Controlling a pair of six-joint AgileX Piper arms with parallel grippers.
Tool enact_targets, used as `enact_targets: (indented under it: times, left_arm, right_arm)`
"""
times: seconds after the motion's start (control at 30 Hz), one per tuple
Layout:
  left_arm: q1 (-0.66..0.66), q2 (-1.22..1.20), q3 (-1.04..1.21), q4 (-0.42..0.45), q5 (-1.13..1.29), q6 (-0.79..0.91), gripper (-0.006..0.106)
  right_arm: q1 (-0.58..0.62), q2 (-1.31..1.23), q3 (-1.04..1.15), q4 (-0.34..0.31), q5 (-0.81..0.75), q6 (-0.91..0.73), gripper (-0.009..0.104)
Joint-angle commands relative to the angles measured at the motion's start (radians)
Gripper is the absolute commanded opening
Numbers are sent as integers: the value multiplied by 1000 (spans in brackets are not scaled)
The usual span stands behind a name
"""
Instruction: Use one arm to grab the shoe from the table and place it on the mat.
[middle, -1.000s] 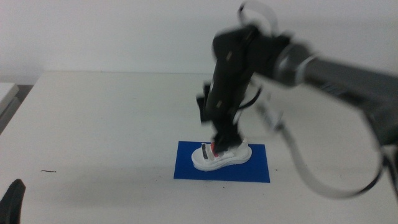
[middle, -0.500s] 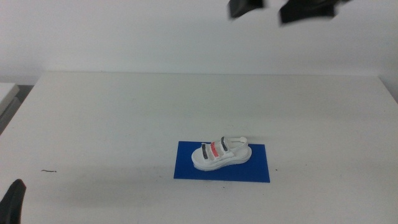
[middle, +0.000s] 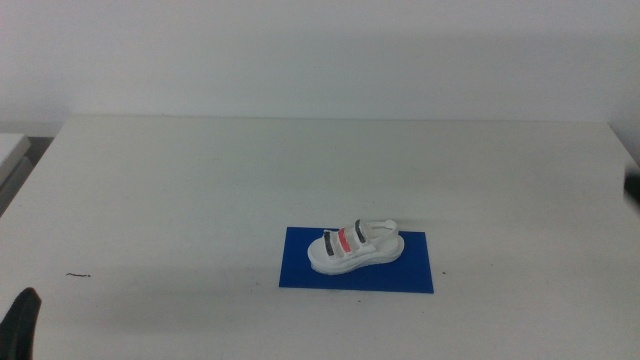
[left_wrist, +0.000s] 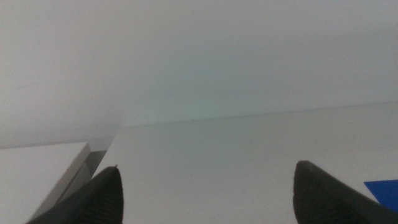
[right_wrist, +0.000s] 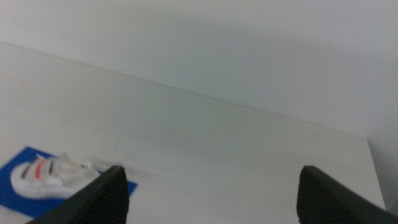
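The white shoe (middle: 355, 247) with black and red stripes stands upright on the deep blue mat (middle: 300, 268) on the white table (middle: 200, 180), right of centre toward the front. No gripper touches it. The right arm is out of the middle view; its wrist view shows its open, empty gripper (right_wrist: 211, 190) far from the shoe (right_wrist: 53, 175) and mat (right_wrist: 15, 186). The left gripper (left_wrist: 205, 190) is open and empty, waiting at the table's front left, where one jaw tip shows in the middle view (middle: 22, 322). A corner of the mat (left_wrist: 385, 190) shows in its view.
A small dark mark (middle: 78, 274) lies on the table at the front left. A pale side surface (middle: 10, 150) adjoins the table's left edge. A dark bit (middle: 634, 185) shows at the right picture edge.
The right gripper let go of the shoe on the mat, rose up and withdrew out of the middle view to the right. The shoe stays put on the mat.
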Motion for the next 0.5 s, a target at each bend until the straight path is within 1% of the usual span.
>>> enact_targets:
  times: [0.0,0.07,0.1,0.2,0.3,0.4,0.47]
  left_arm:
    - [0,5,1,-4,-11,-3,94]
    - [0,5,1,-4,-11,-3,94]
    - [0,5,1,-4,-11,-3,94]
    - [0,5,1,-4,-11,-3,94]
    - [0,5,1,-4,-11,-3,94]
    - [0,5,1,-4,-11,-3,94]
    - [0,5,1,-4,-11,-3,94]
  right_arm:
    - [-1,-122,174,9,-165,-29,93]
    - [8,-220,287,-24,-219,-33,93]
    - [11,-263,336,-31,-232,-33,93]
    - [14,-364,441,-29,-200,-27,93]
    - [14,-448,524,-29,-199,-27,93]
    - [13,-539,584,-29,-199,-27,93]
    - [13,-589,584,-31,-184,-27,93]
